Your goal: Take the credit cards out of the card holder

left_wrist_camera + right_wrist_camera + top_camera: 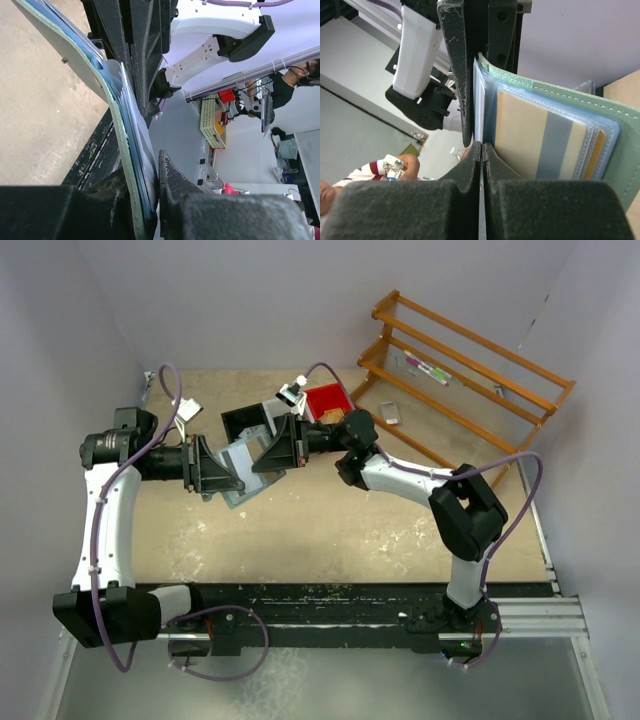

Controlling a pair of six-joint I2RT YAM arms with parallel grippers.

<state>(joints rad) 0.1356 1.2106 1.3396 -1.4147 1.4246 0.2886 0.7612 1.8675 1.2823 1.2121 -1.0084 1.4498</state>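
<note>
The mint-green card holder (240, 468) hangs open above the table between my two grippers. My left gripper (222, 480) is shut on its lower edge; in the left wrist view the fingers (147, 172) clamp the green cover (85, 65) and its clear pages. My right gripper (268, 455) comes in from the upper right. Its tips (481, 146) are shut on a thin pale sheet at the edge of the card holder (600, 115), and I cannot tell whether that is a card or a pocket page. A tan credit card with a grey stripe (520, 135) sits in a clear pocket.
Behind the grippers stand a black bin (245, 420) and a red bin (328, 400). A small silver device (390, 413) lies in front of a wooden rack (470, 370) at the back right. Walls close in the tan table (330, 530).
</note>
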